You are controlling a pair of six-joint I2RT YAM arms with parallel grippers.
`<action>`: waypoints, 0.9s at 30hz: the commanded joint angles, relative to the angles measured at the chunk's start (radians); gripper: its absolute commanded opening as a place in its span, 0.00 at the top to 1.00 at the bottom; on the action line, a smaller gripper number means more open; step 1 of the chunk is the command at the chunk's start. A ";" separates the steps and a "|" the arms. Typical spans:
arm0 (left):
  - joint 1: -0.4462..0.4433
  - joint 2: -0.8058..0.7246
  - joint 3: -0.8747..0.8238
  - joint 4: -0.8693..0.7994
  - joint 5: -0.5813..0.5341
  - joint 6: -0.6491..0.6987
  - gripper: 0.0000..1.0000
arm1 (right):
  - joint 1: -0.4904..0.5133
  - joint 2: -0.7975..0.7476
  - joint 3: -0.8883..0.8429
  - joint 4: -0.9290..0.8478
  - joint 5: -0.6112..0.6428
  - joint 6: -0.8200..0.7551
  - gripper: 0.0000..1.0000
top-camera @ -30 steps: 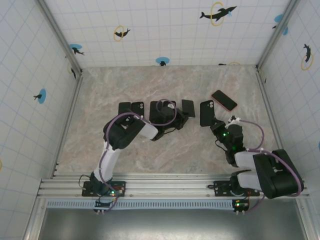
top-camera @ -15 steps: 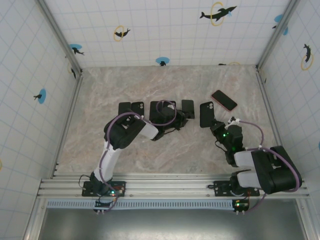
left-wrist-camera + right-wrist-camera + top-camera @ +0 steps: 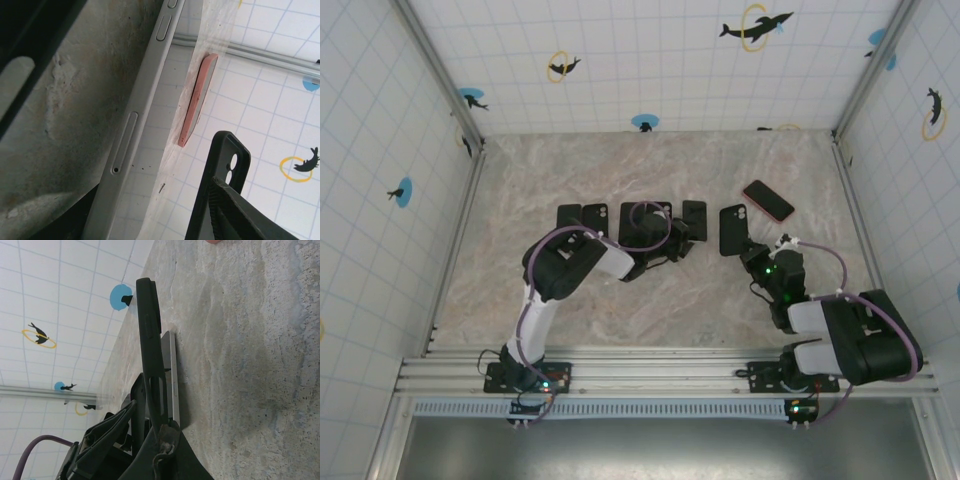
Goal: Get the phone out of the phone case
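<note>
The bare phone (image 3: 695, 214) lies on the marble table; its silver edge with side buttons (image 3: 135, 125) runs close past the left wrist camera and shows behind the case (image 3: 173, 375). The empty black phone case (image 3: 731, 228) is held roughly flat above the table, camera cut-out at the far end (image 3: 222, 160). My right gripper (image 3: 745, 252) is shut on the case's near end (image 3: 167, 432). My left gripper (image 3: 672, 235) sits just left of the phone, open (image 3: 150, 200). Its ribbed fingertip (image 3: 220, 192) is well apart from the phone's edge.
A red-pink phone (image 3: 768, 200) lies at an angle beyond the case, toward the right wall. More black phones or cases (image 3: 570, 215) (image 3: 595, 215) lie left of centre, and another (image 3: 638, 222) sits under the left arm. Tiled walls ring the table.
My left gripper has drawn back a little to the left, away from the phone, which has settled flat on the table. The case in my right gripper has barely shifted.
</note>
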State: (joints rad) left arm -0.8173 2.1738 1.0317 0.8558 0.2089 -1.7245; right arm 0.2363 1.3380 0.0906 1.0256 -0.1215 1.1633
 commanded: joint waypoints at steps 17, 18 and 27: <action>-0.025 -0.115 0.004 -0.229 -0.023 -0.059 0.41 | 0.006 -0.008 0.006 0.047 -0.003 0.004 1.00; -0.025 -0.120 0.009 -0.258 -0.030 -0.057 0.41 | 0.007 -0.010 0.006 0.044 -0.003 0.003 1.00; -0.029 -0.133 0.004 -0.282 -0.047 -0.066 0.40 | 0.004 -0.010 0.002 0.048 0.000 0.003 1.00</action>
State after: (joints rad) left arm -0.8371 2.0659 1.0256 0.6006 0.1852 -1.7634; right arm 0.2367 1.3365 0.0906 1.0271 -0.1253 1.1652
